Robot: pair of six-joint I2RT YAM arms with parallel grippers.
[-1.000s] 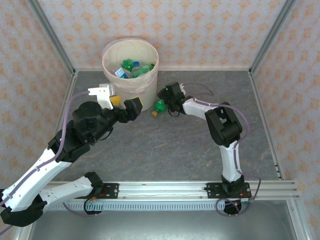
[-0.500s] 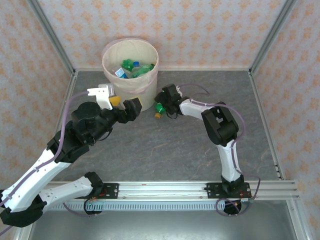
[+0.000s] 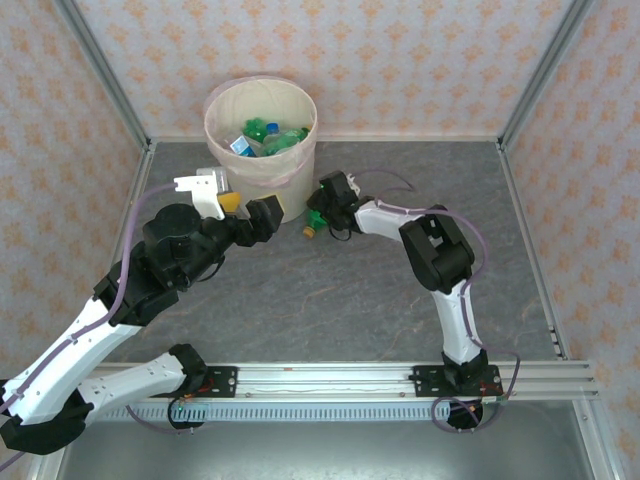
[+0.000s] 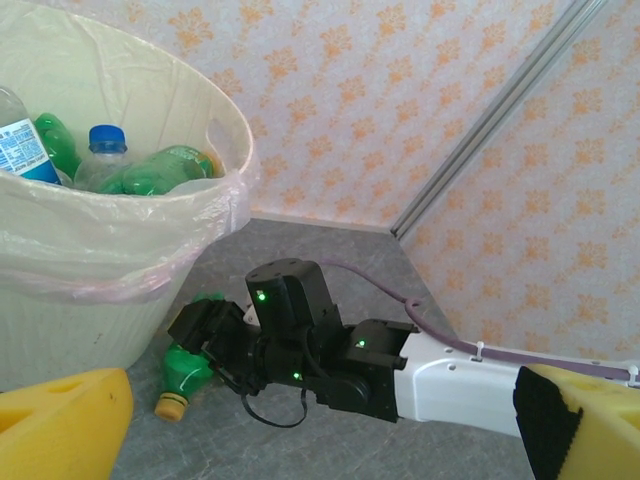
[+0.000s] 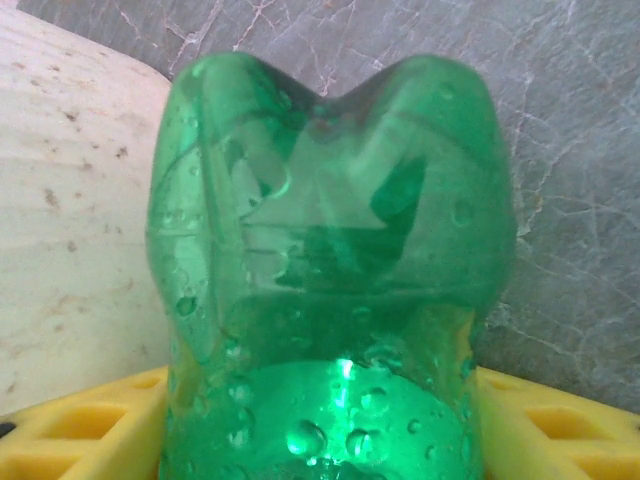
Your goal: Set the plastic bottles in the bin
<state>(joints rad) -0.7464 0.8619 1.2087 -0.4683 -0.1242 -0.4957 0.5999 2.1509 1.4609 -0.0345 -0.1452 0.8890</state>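
A green bottle (image 3: 316, 218) with a yellow cap lies on the grey table at the foot of the bin (image 3: 262, 176), a cream bucket with a pinkish liner. My right gripper (image 3: 320, 213) is shut on that green bottle (image 5: 330, 250), whose body sits between the yellow pads (image 5: 80, 435) with its dented base pointing away. From the left wrist, the same green bottle (image 4: 186, 366) lies beside the bin (image 4: 70, 300) under the right arm's black head. Several bottles (image 3: 265, 135) lie inside the bin. My left gripper (image 3: 235, 200) hovers open just left of the bin's base, holding nothing.
The bin's wall (image 5: 70, 200) stands close on the left of the held bottle. Patterned walls and metal posts (image 3: 530, 80) enclose the table. Bare grey tabletop (image 3: 340, 300) spreads in front of both arms.
My right gripper has slid left toward the bin and its jaws have narrowed onto the green bottle. The left arm has stayed where it was.
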